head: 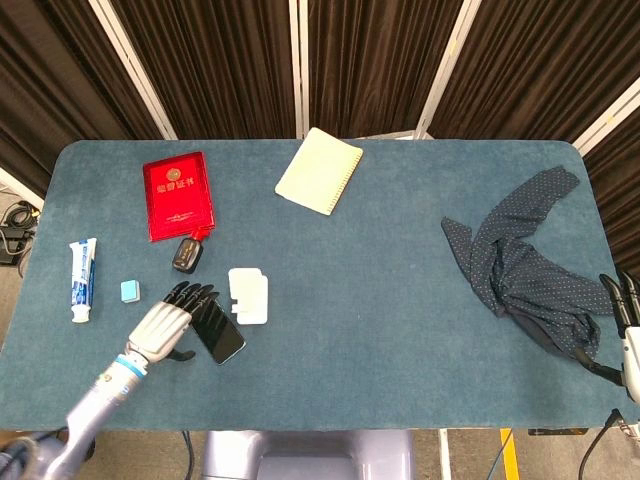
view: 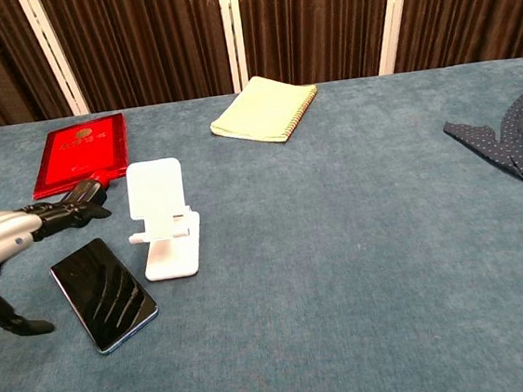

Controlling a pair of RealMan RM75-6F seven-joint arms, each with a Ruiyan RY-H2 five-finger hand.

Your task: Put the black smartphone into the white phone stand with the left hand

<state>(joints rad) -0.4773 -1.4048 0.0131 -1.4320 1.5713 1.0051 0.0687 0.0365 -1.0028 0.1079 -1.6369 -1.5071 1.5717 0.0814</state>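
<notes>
The black smartphone [head: 226, 338] [view: 103, 292] lies flat on the blue table, screen up, turned at an angle just left of the white phone stand [head: 248, 295] [view: 161, 221]. The stand is upright and holds nothing. My left hand [head: 166, 324] [view: 6, 240] hovers at the phone's left edge, its dark fingers [view: 65, 214] stretched out over the phone's far end and its thumb hanging down to the left. It holds nothing. My right hand [head: 624, 318] hovers at the table's right edge beside the cloth, fingers apart.
A red booklet [head: 178, 196] [view: 79, 151] and a small black device [head: 186, 254] lie behind the phone. A toothpaste tube [head: 82, 280] and a teal block [head: 129, 290] sit far left. A yellow notebook [head: 319, 170] [view: 264, 109] lies at the back, a dark dotted cloth [head: 520, 260] [view: 518, 141] right.
</notes>
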